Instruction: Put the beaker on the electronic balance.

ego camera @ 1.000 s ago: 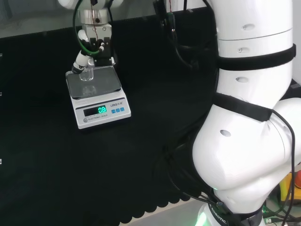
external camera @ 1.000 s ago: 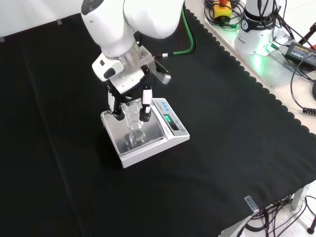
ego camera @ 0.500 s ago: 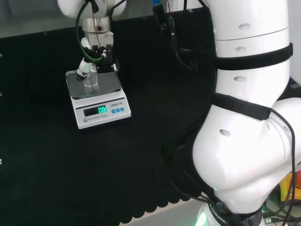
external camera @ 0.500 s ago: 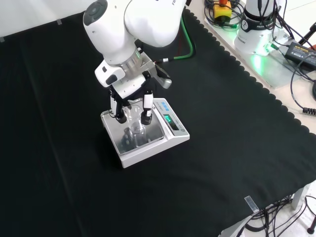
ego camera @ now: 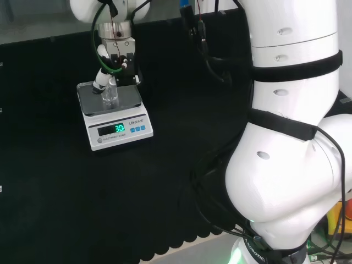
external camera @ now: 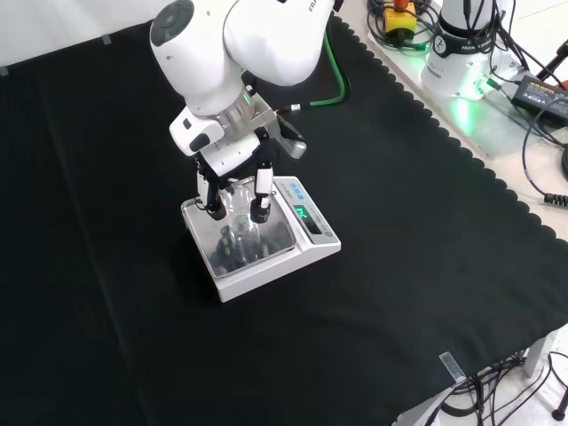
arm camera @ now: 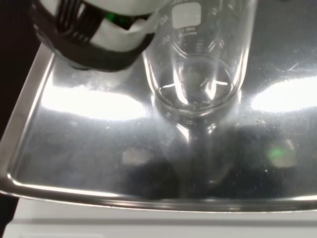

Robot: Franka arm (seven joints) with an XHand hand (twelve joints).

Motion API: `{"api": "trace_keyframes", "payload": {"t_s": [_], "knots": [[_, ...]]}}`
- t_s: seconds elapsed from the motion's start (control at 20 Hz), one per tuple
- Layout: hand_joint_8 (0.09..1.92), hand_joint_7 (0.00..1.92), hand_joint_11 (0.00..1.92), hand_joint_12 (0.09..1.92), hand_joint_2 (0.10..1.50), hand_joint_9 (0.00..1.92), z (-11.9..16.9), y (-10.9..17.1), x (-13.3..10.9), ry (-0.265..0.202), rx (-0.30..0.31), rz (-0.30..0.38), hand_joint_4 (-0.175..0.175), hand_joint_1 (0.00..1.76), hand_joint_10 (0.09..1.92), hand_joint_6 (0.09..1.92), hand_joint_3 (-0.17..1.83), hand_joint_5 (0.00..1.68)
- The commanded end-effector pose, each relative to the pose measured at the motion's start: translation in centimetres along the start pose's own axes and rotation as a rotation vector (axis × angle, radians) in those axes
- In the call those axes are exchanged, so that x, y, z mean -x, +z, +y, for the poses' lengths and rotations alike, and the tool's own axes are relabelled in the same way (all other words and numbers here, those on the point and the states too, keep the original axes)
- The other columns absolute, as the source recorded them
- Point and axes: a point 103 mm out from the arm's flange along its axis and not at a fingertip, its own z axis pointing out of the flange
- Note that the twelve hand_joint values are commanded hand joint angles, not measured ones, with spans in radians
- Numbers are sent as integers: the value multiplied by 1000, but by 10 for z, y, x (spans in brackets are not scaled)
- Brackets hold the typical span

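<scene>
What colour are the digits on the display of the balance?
Green; the balance shows them lit on a dark display, clearest in the head view.

Bench: covered with black cloth (external camera: 417,231) with a scalloped edge at the right of the front view
On the cloth: electronic balance (external camera: 266,253), white body, lit green display on its front face
Balance position: left of the arm's links in the head view (ego camera: 113,118), left of centre in the front view
Balance pan: steel pan (arm camera: 99,144), shiny, with a clear beaker (arm camera: 198,64) standing upright on it
</scene>
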Motion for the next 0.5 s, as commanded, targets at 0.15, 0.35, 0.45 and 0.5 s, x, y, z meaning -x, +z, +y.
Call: {"api": "trace_keyframes", "payload": {"t_s": [0.15,0.35,0.45,0.5], "knots": [[628,1241,1635,467,845,1525,-1,-1,-1,3,-7,-15,-173,1089,87,647,105,1028],[774,1105,1447,618,695,1423,-4,-3,-2,-1,-25,3,-154,987,87,805,303,846],[810,1032,1308,743,633,1331,-4,-4,-4,7,-37,5,-119,901,87,899,369,701],[821,998,1236,812,614,1284,-5,-5,-5,5,-44,16,-103,855,87,937,381,628]]}}
